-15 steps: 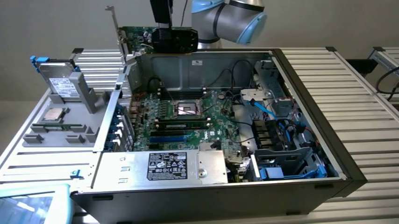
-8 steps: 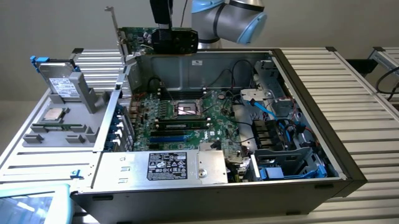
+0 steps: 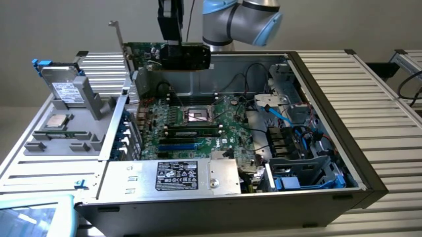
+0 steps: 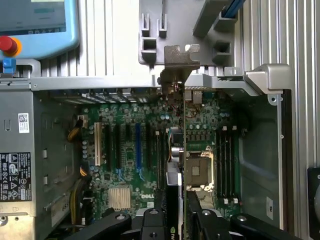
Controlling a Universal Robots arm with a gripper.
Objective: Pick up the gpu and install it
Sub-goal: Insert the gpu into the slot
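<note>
The large open grey metal computer case (image 3: 369, 182) lies on its side. The broad green motherboard (image 3: 197, 133) faces up inside it.

The gpu (image 3: 181, 55), a small green circuit card with a black fan block, hangs clear above the far end of the case, well apart from the board. Its thin silver metal bracket (image 3: 118, 37) sticks out toward the exterior view's left. The black two-fingered gripper (image 3: 173, 43) on the grey and blue robot arm (image 3: 244, 19) is clamped on the card's upper edge, with a finger pressed against each face.

In the wrist view the gpu (image 4: 181, 125) is seen edge-on as a thin line across the motherboard (image 4: 125, 165). The bracket (image 4: 180, 57) points toward the case's slotted rear wall, and the gripper (image 4: 175, 222) holds the card near its middle.

The step in hand looks like carrying the card and lining it up. The card's line runs beside the square silver processor socket (image 4: 197, 170), off to one side of the long blue expansion slot (image 4: 138, 150) and its black neighbours.

- To do this step well, the card edge should be parallel to the chosen slot and directly over it.
- The card should stay upright, without tilt.
- The bracket tip should face a gap in the rear wall.
- Loose black cables near the board are worth avoiding.
</note>
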